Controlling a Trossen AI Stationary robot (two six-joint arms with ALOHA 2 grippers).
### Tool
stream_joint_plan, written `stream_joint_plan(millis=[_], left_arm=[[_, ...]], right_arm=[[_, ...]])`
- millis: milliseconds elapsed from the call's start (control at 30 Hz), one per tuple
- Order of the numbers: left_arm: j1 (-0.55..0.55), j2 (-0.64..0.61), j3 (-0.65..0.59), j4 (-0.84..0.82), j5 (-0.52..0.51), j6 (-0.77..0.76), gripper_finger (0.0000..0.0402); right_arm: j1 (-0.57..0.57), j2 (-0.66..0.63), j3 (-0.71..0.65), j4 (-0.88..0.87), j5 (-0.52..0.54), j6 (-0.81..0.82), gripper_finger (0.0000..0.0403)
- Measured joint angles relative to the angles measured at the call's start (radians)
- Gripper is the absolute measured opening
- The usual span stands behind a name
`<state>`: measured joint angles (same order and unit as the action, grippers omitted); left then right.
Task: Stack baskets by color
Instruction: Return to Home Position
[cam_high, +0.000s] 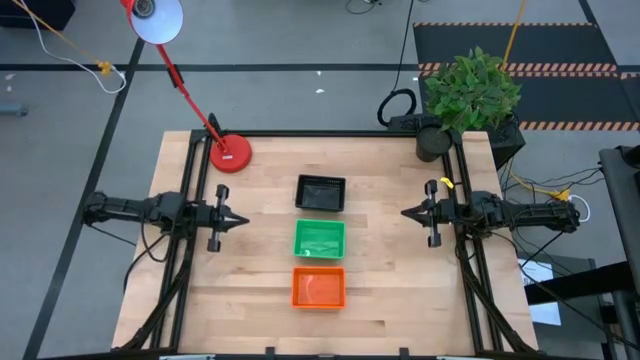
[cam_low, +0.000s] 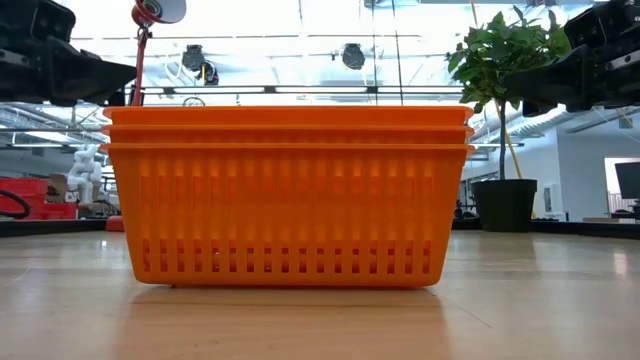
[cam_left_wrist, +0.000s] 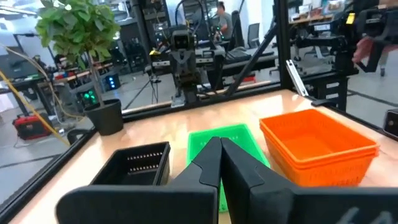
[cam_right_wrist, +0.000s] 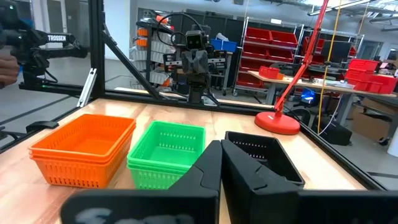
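- High view: black stack, green stack and orange stack form one column mid-counter, close together. The left pincer and right pincer flank the column, well apart from it.
- Low view: the orange stack shows three nested rims.
- Left wrist view: left pincer pressed together.
- Right wrist view: right pincer pressed together.

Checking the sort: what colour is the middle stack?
The middle stack is bright green; the high view shows it best.

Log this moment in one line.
black stack, green stack, orange stack: one row | left hand: shut, empty, left side | right hand: shut, empty, right side
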<state>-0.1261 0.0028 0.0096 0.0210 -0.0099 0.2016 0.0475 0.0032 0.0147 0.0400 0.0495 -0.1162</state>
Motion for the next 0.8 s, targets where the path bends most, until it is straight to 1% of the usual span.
stream_joint_plan(millis=[233, 500, 667, 800], left_arm=[[0.045, 0.008, 0.001, -0.005, 0.068, 0.003, 0.0004], [0.066, 0.008, 0.001, 0.000, 0.073, 0.023, 0.0004], [0.067, 0.008, 0.001, -0.001, 0.070, 0.026, 0.0019], [0.067, 0.008, 0.001, -0.003, 0.058, 0.026, 0.0017]], right_arm=[[0.000, 0.000, 0.000, 0.000, 0.001, 0.000, 0.0000], [0.000, 0.000, 0.000, 0.000, 0.001, 0.000, 0.0000], [0.000, 0.000, 0.000, 0.000, 0.001, 0.000, 0.0000], [0.000, 0.000, 0.000, 0.000, 0.001, 0.000, 0.0000]])
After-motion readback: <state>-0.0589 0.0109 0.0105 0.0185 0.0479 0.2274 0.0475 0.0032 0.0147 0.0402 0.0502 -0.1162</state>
